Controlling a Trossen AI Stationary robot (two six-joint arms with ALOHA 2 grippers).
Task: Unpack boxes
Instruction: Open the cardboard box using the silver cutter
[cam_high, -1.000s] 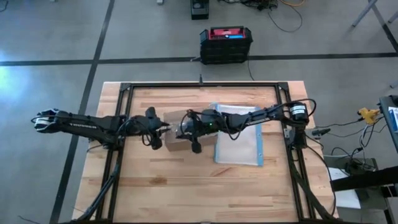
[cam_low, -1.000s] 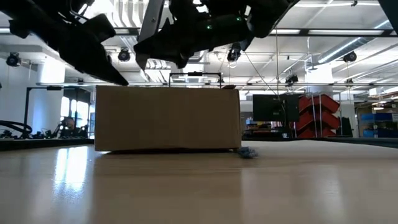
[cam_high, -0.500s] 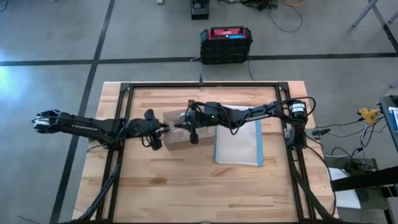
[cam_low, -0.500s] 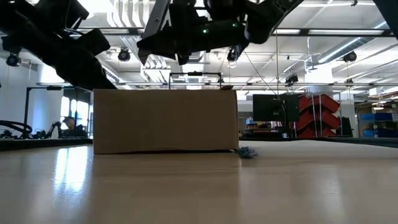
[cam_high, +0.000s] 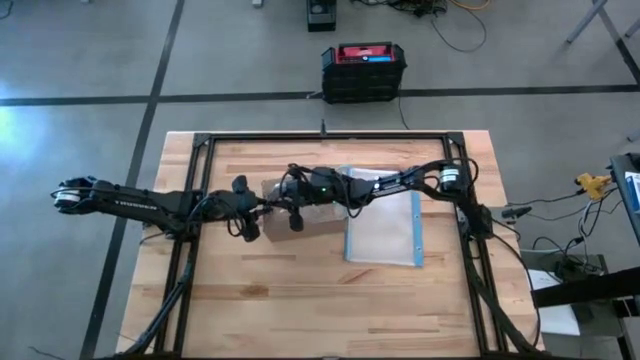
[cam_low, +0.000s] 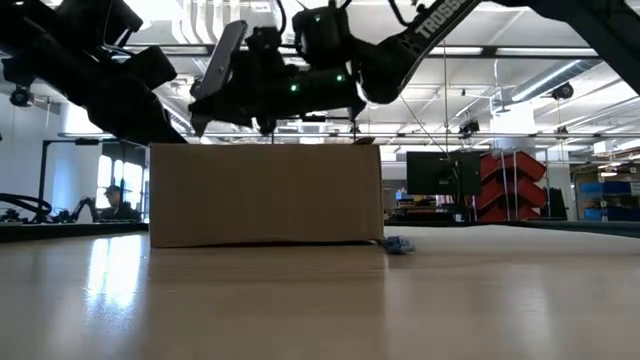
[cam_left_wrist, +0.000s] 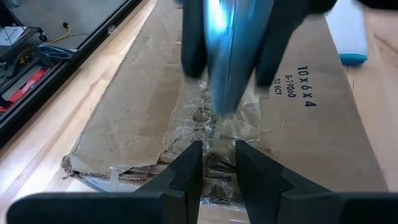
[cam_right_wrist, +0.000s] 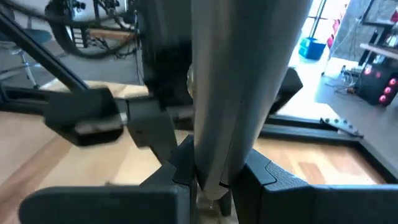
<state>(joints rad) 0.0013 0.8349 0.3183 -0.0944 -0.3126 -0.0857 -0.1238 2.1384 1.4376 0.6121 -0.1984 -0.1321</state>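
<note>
One brown cardboard box (cam_high: 300, 215) sits mid-table, centre of the high view, its right end touching or overlapping a flat clear pouch (cam_high: 385, 230) with a blue edge. It looks light and stiff-walled, but the top is soft: the left wrist view shows the flaps creased and the centre seam covered in torn, wrinkled clear tape (cam_left_wrist: 217, 124), which is slick, so I'd judge a pinch on the tape will slip. Better purchase is likely the frayed flap edge at the near end, or holding a wall down while the other arm works the seam. The left gripper (cam_left_wrist: 214, 163) is at the box's left end, fingers narrowly parted over the taped seam and holding nothing I can see. The right gripper (cam_right_wrist: 210, 177) is above the box top, clamped on a long grey tool (cam_right_wrist: 239, 81) that points down at the seam; its tip is blurred, so contact can't be confirmed. The flaps are still down, so the contents are hidden. A black-and-red case (cam_high: 363, 70) sits on the floor at upper centre, also closed.
</note>
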